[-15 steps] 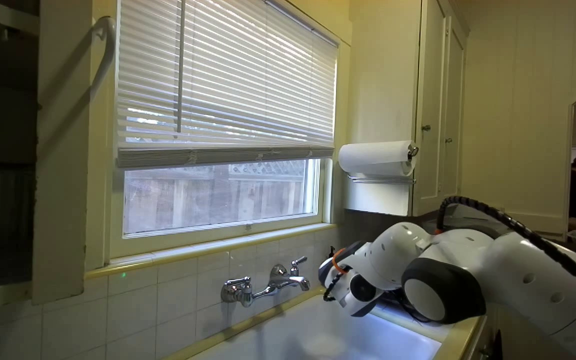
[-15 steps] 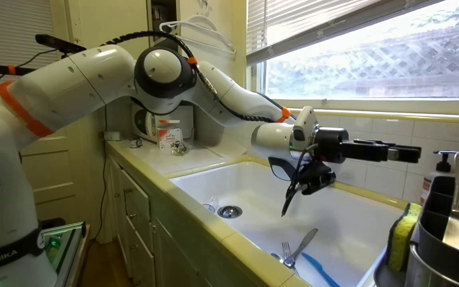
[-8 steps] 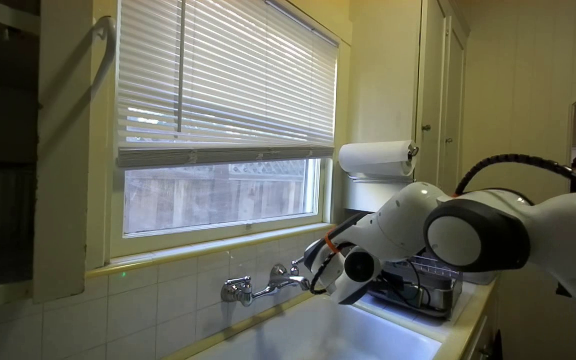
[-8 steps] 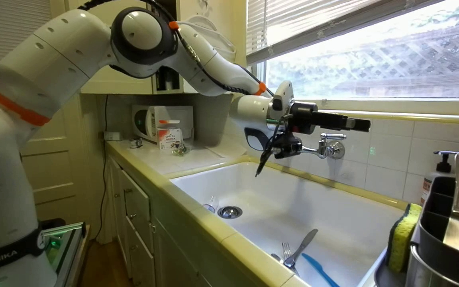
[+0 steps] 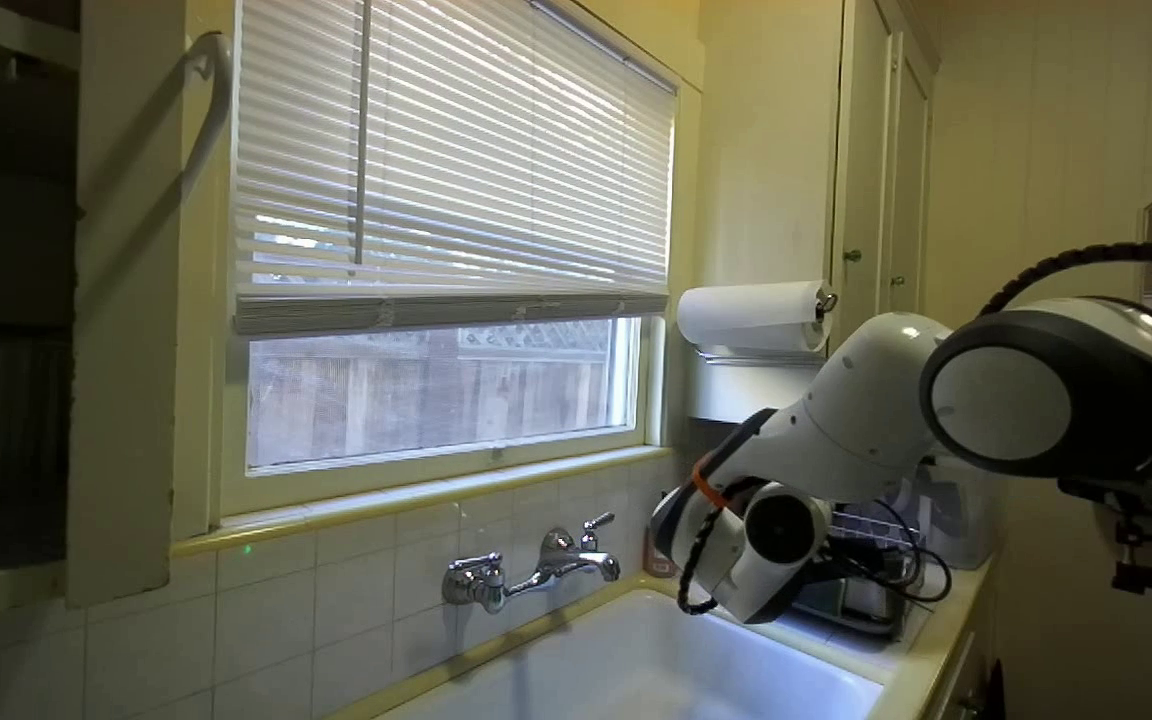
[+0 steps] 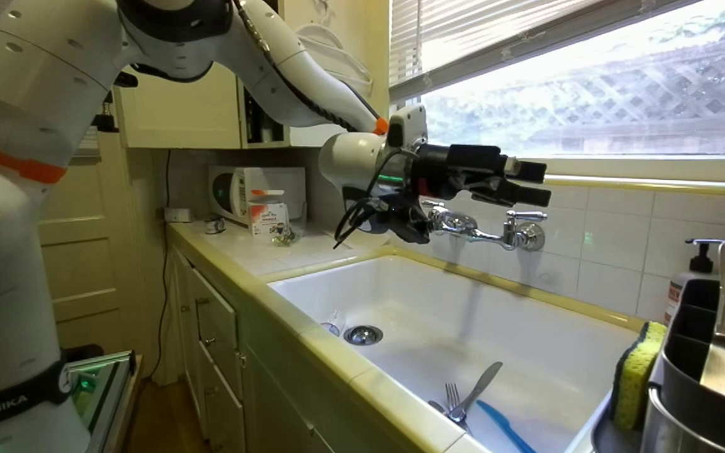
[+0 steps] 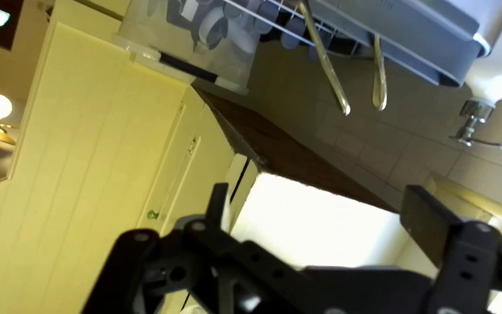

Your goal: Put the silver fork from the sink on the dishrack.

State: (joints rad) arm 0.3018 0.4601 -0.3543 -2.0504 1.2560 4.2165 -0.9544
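silver fork (image 6: 452, 395) lies in the sink (image 6: 545, 343) among other cutlery (image 6: 486, 379); the gripper (image 6: 535, 182) hangs higher, jaws spread wide

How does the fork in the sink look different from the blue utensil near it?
The fork is silver, the blue utensil bright blue. The fork shows tines, while the blue utensil shows a plain end. The fork overlaps another silver utensil in the view; nothing lies across the visible part of the blue utensil. Both lie in the sink.
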